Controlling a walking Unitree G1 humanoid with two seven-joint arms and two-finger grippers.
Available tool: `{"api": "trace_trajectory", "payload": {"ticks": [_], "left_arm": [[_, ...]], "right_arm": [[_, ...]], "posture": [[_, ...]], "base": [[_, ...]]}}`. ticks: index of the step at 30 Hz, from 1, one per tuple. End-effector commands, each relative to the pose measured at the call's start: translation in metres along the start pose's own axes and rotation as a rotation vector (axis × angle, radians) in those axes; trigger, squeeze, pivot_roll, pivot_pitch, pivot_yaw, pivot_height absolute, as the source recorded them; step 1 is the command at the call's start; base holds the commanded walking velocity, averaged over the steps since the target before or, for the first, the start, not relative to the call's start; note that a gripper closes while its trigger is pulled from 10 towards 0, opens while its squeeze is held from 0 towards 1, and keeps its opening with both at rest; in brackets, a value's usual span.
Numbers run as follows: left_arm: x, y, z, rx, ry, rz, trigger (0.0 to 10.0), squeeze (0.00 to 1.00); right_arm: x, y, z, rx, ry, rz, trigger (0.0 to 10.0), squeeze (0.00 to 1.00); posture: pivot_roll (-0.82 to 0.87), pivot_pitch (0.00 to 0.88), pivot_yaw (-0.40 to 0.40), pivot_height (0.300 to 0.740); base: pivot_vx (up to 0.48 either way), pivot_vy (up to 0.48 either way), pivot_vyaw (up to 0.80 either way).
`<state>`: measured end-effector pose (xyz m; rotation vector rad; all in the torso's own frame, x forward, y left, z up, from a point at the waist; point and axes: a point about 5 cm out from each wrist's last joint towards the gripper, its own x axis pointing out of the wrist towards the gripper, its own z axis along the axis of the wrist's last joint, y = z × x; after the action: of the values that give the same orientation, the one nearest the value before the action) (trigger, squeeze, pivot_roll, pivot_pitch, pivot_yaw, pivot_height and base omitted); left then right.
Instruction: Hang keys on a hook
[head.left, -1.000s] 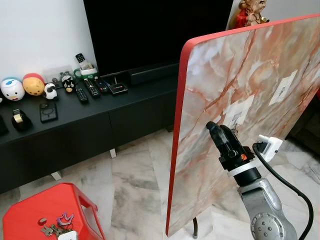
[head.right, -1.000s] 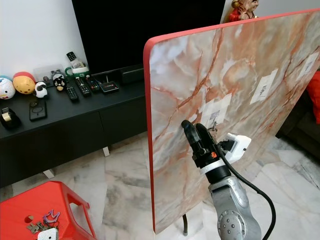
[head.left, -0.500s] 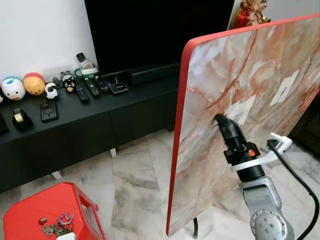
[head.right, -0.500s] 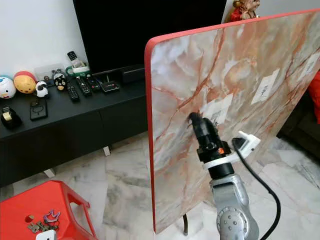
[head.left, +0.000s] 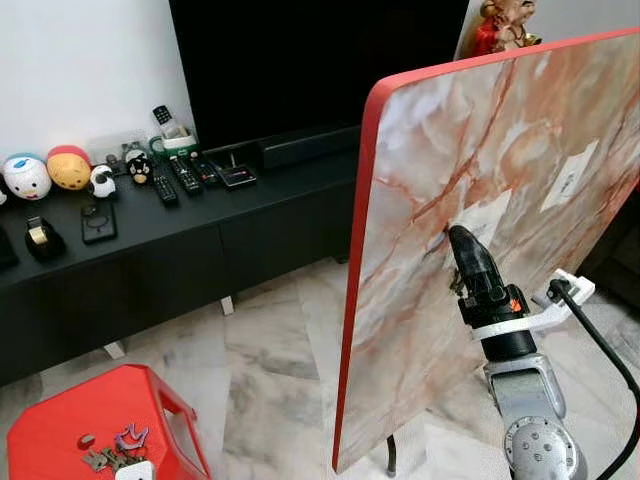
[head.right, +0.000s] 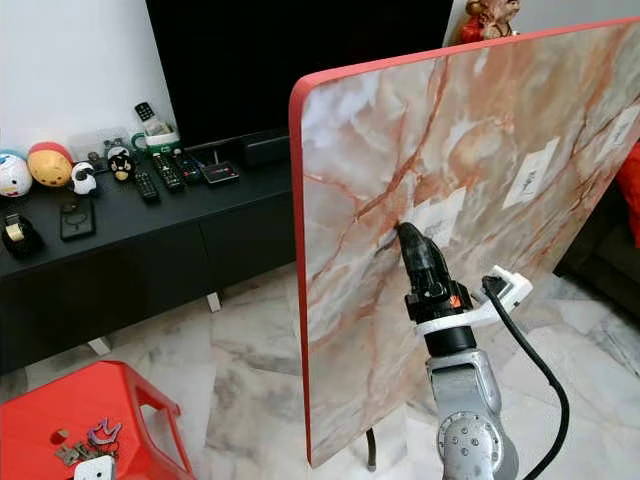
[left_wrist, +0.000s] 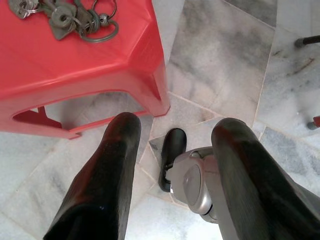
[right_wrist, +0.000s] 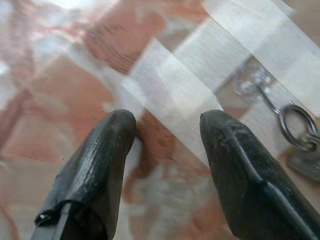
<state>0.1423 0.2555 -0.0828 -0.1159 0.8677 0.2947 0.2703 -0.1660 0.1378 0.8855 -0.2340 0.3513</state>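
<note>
Your right gripper (right_wrist: 167, 132) stood open and empty against the marbled board (head.right: 470, 130), the key ring (right_wrist: 295, 127) hanging on its hook (right_wrist: 252, 82) just beside one finger.

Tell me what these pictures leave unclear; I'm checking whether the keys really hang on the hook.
- Hook: blurred in the right wrist view; hidden behind the right gripper in the eye views.
- Key ring: its keys are cut off by the right wrist view's edge.
- Keys on the red stool: too small in the eye views; cut off in the left wrist view.
</note>
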Motion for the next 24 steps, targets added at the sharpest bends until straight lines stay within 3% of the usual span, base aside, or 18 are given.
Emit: {"api": "trace_trajectory", "payload": {"ticks": [1,24], "left_arm": [[0.001,-0.006,-0.001,0.015,0.015,-0.013,10.0,0.0],[0.008,-0.056,0.014,0.057,-0.049,-0.072,10.0,0.0]], "right_arm": [[0.003,-0.001,0.0,-0.011,0.0,0.004,10.0,0.0],[0.01,-0.006,-0.005,-0.029,0.017,0.015,10.0,0.0]], "posture": [[0.01,0.0,-0.058,0.74],[0.02,0.0,-0.061,0.74]], "base": [[0.0,0.0,0.0],[0.0,0.0,0.0]]}}
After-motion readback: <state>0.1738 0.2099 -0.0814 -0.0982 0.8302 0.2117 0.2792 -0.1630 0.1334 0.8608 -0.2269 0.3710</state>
